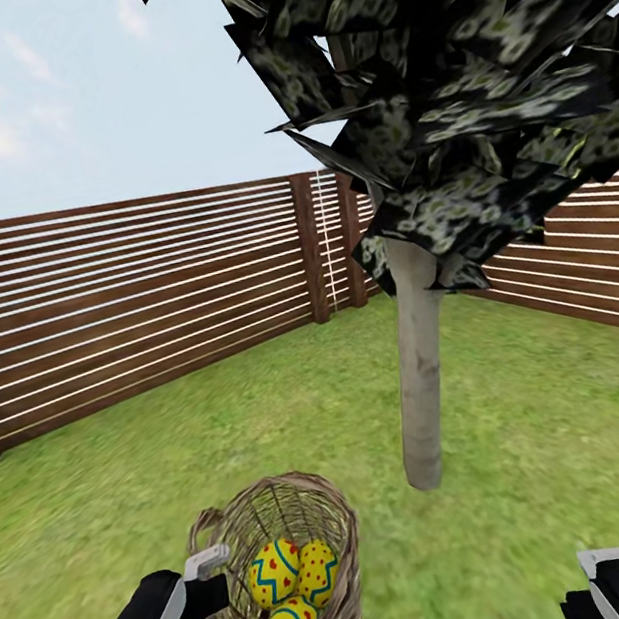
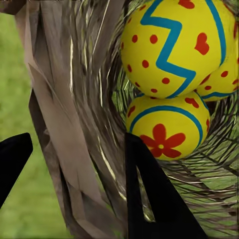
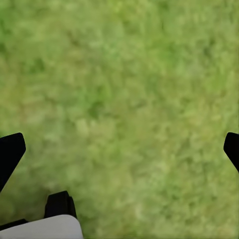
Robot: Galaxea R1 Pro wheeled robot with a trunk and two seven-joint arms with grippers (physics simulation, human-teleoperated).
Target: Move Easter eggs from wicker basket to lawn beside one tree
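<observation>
Wicker basket (image 1: 284, 568), brown open weave, is held off the lawn (image 1: 534, 432) by the left gripper, near and left of the tree (image 1: 422, 381), all three Easter eggs (image 1: 292, 582) still inside; judged light, springy and prone to tip, best held at the rim. Eggs: smooth, rounded, likely hard and slippery, so each is best taken across its widest middle, topmost zigzag egg (image 2: 172, 47) first. Left gripper (image 2: 77, 164): fingers part-closed on the basket's left wall, gripping it; right gripper (image 1: 615, 589): fingers wide, empty, over bare grass at near right.
</observation>
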